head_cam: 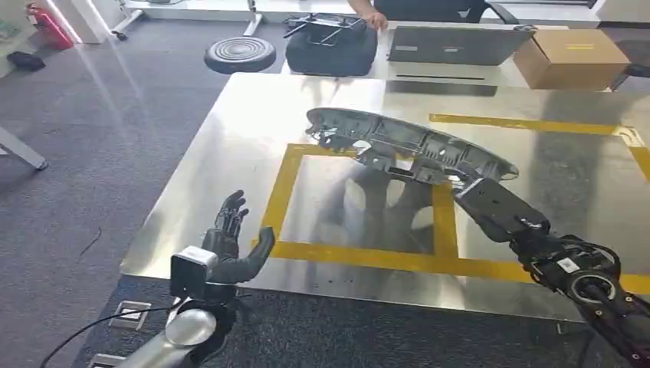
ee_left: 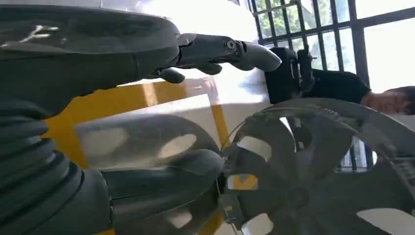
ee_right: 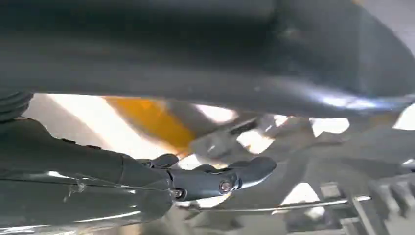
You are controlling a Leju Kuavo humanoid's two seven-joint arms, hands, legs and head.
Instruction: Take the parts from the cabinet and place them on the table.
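Observation:
A large dark grey wheel-cover part (head_cam: 406,144) hangs tilted above the shiny metal table (head_cam: 230,161), over a yellow taped square (head_cam: 287,184). My right hand (head_cam: 490,201) grips its near edge from below; up close the part's rim (ee_right: 205,58) lies across that hand's fingers (ee_right: 230,178). My left hand (head_cam: 234,238) is raised over the table's front left edge with fingers spread and nothing in it. From the left wrist the part's spoked face (ee_left: 313,166) is apart from the thumb (ee_left: 161,176) and fingers (ee_left: 230,51).
A second table behind holds a black bag (head_cam: 331,44), a grey laptop-like case (head_cam: 456,44) and a cardboard box (head_cam: 571,57). A person's hand (head_cam: 374,20) rests near the bag. A round black stool (head_cam: 240,54) stands on the carpet.

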